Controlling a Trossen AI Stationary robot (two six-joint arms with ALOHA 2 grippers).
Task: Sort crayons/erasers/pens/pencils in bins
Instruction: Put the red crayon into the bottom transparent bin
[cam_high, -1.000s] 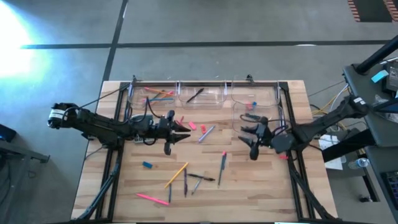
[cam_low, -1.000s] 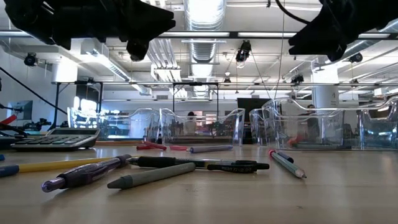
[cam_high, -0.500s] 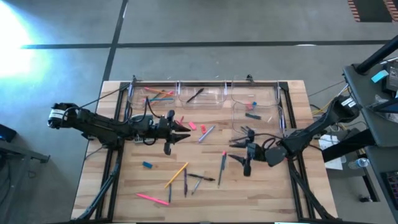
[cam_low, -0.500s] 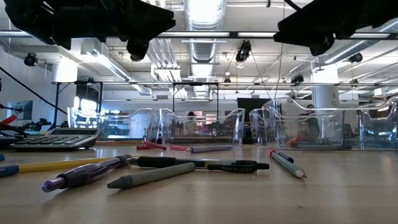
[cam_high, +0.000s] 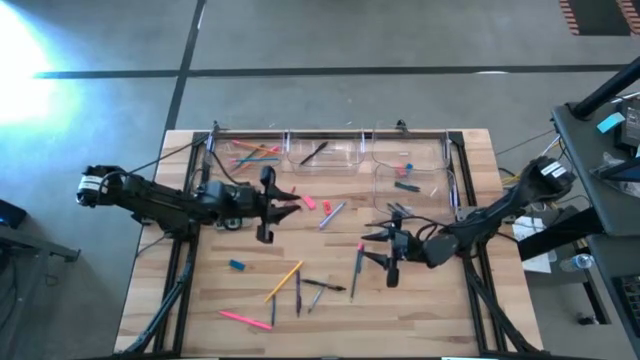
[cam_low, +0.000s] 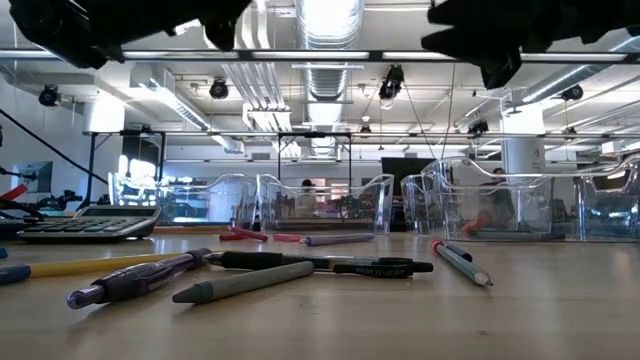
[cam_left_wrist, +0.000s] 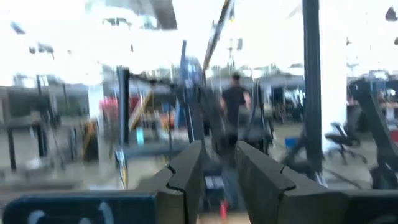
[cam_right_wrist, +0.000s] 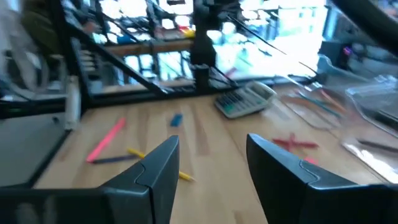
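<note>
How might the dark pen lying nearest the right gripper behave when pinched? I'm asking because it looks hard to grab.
The pen is a slim straight stick lying flat on the table, so it is probably stiff and light. Being round, it may roll or slide off if the right gripper, now open above it, pinches it off-centre.

We see four bins (cam_high: 325, 152) along the table's (cam_high: 200, 300) far edge, with pens (cam_high: 298, 293) and pencils (cam_high: 283, 282) scattered before them. A calculator (cam_low: 88, 223) sits left; erasers (cam_high: 309, 202), probably, lie mid-table.
</note>
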